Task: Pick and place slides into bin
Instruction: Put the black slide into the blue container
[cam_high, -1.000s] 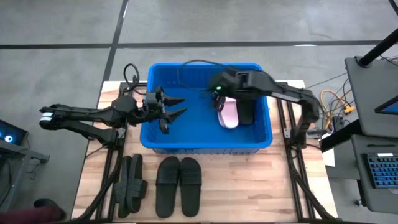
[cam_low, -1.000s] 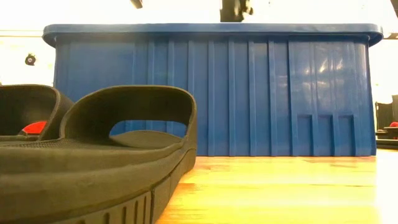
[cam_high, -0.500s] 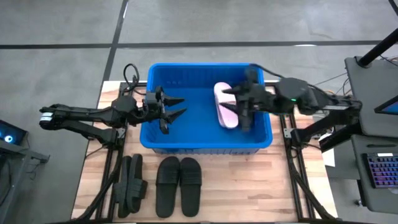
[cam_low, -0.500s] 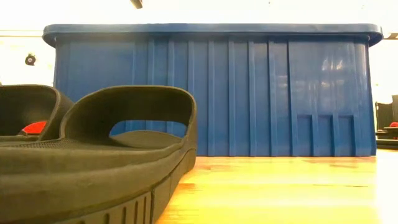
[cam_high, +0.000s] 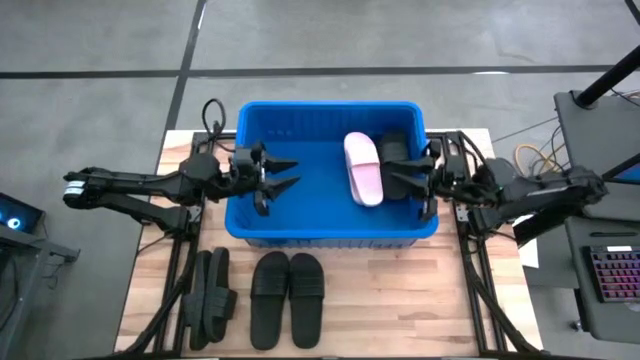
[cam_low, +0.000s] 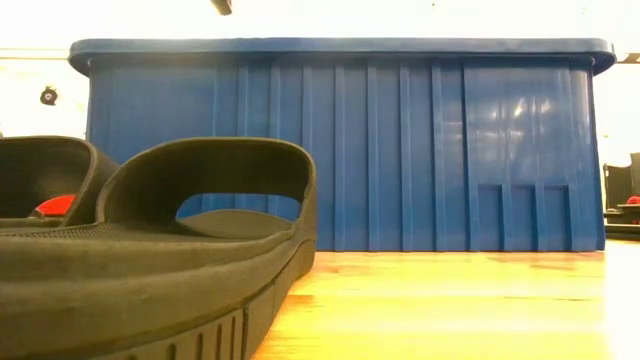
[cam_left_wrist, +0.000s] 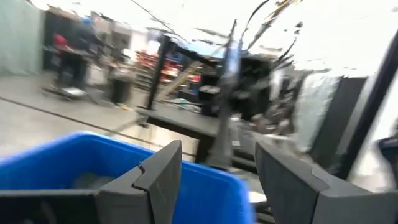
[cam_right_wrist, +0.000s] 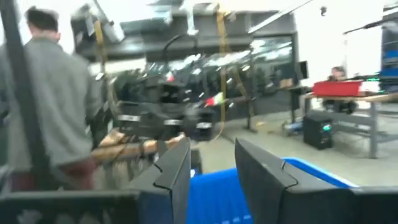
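The blue bin (cam_high: 330, 225) stands at the table's far middle; its near wall fills the low view (cam_low: 340, 150). In it lie a pale pink slide (cam_high: 362, 168) and, to its right, a black slide (cam_high: 394, 147), partly under my right gripper. My left gripper (cam_high: 296, 172) is open and empty over the bin's left part. My right gripper (cam_high: 388, 171) is open and empty over the bin's right part, fingers pointing toward the table's left. Both wrist views show open fingers, left (cam_left_wrist: 217, 149) and right (cam_right_wrist: 211, 149). Black slides lie on the table near the front edge.
A black pair (cam_high: 287, 298) lies flat on the table before the bin. Another black pair (cam_high: 208, 298) lies to its left. One black slide (cam_low: 150, 250) looms in the low view. A person (cam_right_wrist: 46, 93) stands in the room beyond. Bare wood shows at the near right (cam_high: 400, 300).
My right gripper has drawn back from over the bin's middle toward the table's right edge, its arm swinging out from above the bin. The pink slide, partly covered before, now shows whole and lies where it was.
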